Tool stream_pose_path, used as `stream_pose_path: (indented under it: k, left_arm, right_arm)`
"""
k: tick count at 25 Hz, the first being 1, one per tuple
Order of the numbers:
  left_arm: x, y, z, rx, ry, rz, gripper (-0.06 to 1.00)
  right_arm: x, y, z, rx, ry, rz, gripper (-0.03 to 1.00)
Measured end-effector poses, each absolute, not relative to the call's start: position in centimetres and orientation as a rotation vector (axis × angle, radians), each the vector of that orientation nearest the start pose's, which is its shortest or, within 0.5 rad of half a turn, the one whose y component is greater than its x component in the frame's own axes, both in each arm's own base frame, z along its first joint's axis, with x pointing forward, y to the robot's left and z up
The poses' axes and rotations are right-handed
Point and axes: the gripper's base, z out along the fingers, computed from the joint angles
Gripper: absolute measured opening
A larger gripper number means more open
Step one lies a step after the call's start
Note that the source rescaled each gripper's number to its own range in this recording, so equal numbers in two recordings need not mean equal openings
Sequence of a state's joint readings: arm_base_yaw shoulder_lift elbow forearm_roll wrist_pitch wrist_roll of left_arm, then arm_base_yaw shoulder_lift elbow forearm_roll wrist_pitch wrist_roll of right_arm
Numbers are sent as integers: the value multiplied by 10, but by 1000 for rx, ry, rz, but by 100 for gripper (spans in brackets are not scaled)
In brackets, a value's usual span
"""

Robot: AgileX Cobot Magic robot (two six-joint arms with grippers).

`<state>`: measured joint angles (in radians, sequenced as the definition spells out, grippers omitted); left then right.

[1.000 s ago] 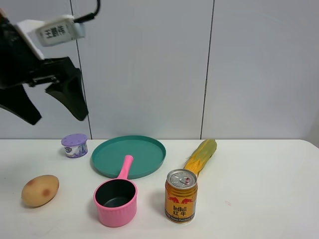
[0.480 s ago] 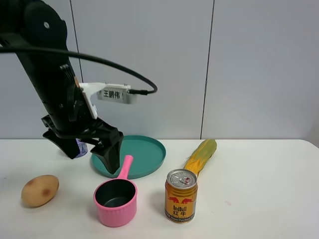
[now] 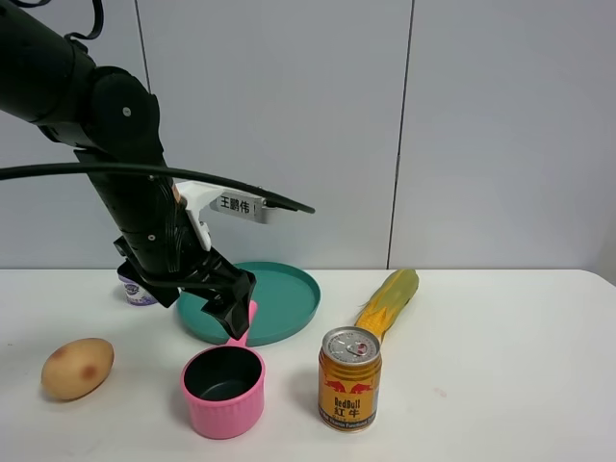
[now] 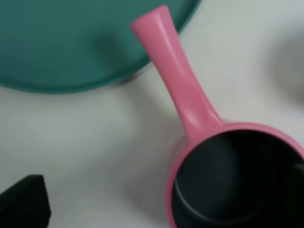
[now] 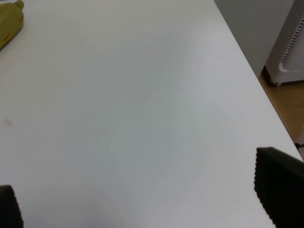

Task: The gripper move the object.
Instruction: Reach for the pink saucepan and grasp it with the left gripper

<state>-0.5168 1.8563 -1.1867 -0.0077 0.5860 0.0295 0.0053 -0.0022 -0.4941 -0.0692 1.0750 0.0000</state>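
Looking from the high camera, you find the left tool point(image 3: 197, 313) low over the surface point(image 3: 500, 375), right at the handle point(image 3: 243, 323) of the pink saucepan point(image 3: 223, 390). Its jaws are spread and they pinch nothing. In the left wrist view one dark fingertip point(image 4: 23, 204) stands clearly apart from the handle.

The saucepan stands upright on the surface, between the potato point(image 3: 77, 368) and the gold can point(image 3: 349, 378), and it is apart from both. Its handle points away from you and the end reaches the rim of the teal plate point(image 3: 294, 294); I cannot tell if it touches it. A corn cob point(image 3: 390, 300) lies just beside the plate, behind the can. A small purple cup point(image 3: 128, 288) is partly hidden behind the arm.

Your right tool point(image 5: 142, 197) is spread wide too, holding nothing, and it hangs over the white surface near the edge.
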Motion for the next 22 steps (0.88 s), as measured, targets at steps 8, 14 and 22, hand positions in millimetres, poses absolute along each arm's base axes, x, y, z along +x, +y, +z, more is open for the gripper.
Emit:
stream_pose_path:
  k: [8,14,22]
  left_arm:
    - [327,-186,159,756,2698,-119,100]
    - [328,-187,146,763,2724,-110,100]
    - [329,-187,118,805,2785,-84,100]
  right_arm:
    - [-5,-6,275,-2,2061,-80,100]
    - [-5,-6,275,-2,2061,-80,100]
    - [-5,-6,275,-2,2061,-80,100]
